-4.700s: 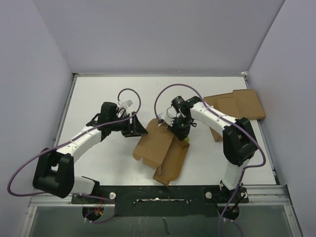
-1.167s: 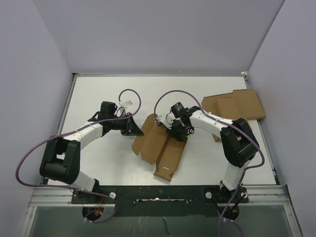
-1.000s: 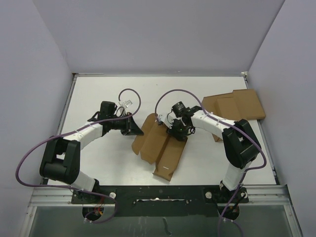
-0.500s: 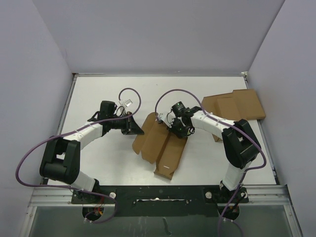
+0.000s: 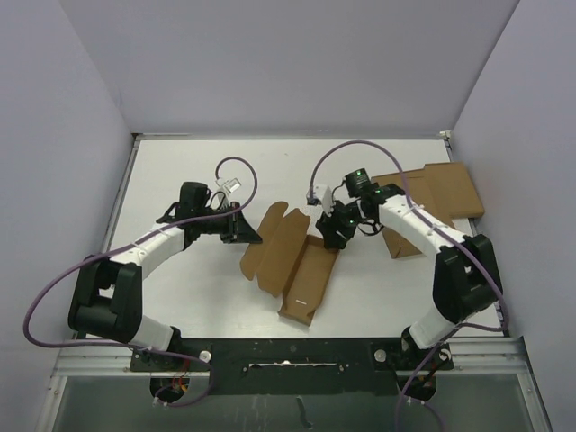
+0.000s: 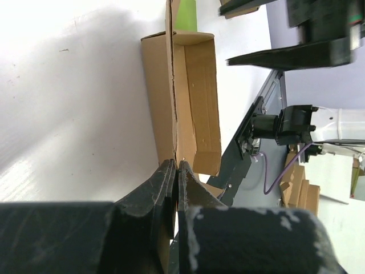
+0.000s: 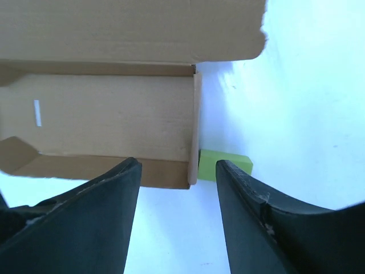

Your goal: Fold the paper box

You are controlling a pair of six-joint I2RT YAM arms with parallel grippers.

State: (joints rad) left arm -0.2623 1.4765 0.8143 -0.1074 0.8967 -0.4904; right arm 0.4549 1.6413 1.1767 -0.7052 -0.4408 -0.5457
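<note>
Your paper box [image 5: 297, 270] lies half-folded in the middle of the desk [image 5: 180, 171], walls partly raised. Your left claw [image 6: 175, 166] pinches tight on one wall's edge. Your right claw [image 7: 177, 171] hovers over the box's end, fingers apart and empty, with a green block [image 7: 225, 165] just below.

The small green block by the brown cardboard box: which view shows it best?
The right wrist view: the small green block lies clear beside the brown cardboard box. The left wrist view shows only a piece at its top edge; the top view shows none.
</note>
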